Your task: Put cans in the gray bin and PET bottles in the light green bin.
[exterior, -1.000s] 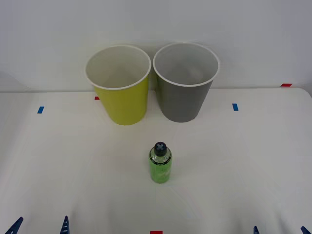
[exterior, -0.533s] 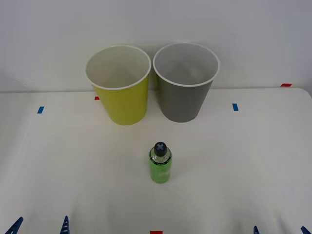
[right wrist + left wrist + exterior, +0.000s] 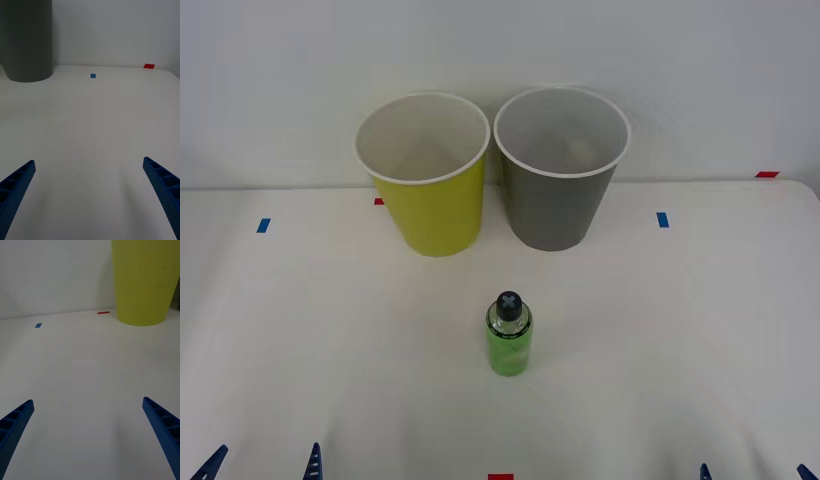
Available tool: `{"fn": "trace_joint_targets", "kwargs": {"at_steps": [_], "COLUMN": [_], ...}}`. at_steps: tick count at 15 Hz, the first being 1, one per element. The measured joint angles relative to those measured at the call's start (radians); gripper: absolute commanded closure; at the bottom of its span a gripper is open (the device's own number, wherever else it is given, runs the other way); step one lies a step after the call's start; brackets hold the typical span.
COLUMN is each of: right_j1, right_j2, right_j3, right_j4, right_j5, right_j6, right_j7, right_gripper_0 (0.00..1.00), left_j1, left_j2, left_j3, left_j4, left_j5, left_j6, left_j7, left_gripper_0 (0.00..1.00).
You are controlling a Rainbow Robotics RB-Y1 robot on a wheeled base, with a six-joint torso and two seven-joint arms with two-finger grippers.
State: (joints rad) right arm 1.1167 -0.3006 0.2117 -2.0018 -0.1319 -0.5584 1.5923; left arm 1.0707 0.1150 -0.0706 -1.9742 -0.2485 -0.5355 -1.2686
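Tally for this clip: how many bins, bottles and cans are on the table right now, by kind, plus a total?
Bins: 2, the light green bin and the gray bin
PET bottles: 1, the PET bottle, upright
Cans: 0
Total: 3

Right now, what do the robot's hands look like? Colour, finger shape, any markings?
Both match: the left hand and right hand each have two bright blue fingers, long and tapering to narrow tips, with a ribbed lattice of open cells along their length. No cables, labels or markings are visible. In the front view their blue tips poke up at the near edge.
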Motion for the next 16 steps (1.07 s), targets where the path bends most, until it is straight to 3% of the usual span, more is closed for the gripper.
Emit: {"fn": "trace_joint_targets", "kwargs": {"at_steps": [13,16], "right_j1": [0.0,0.0], "right_j2": [0.0,0.0], "right_j3": [0.0,0.0], "right_j4": [0.0,0.0], "right_j5": [0.0,0.0], "right_j6": [0.0,0.0], "right_j7": [0.0,0.0], "right_gripper_0": [0.0,0.0], "left_j1": [-0.024,-0.03], "left_j2": [-0.005,0.002], "left_j3": [-0.009,-0.018], "left_j4": [0.04,0.049], "left_j5": [-0.002,0.01], "left_j6": [0.013,-0.031], "left_j7": [-0.004,-0.01], "left_gripper_0": [0.0,0.0]}}
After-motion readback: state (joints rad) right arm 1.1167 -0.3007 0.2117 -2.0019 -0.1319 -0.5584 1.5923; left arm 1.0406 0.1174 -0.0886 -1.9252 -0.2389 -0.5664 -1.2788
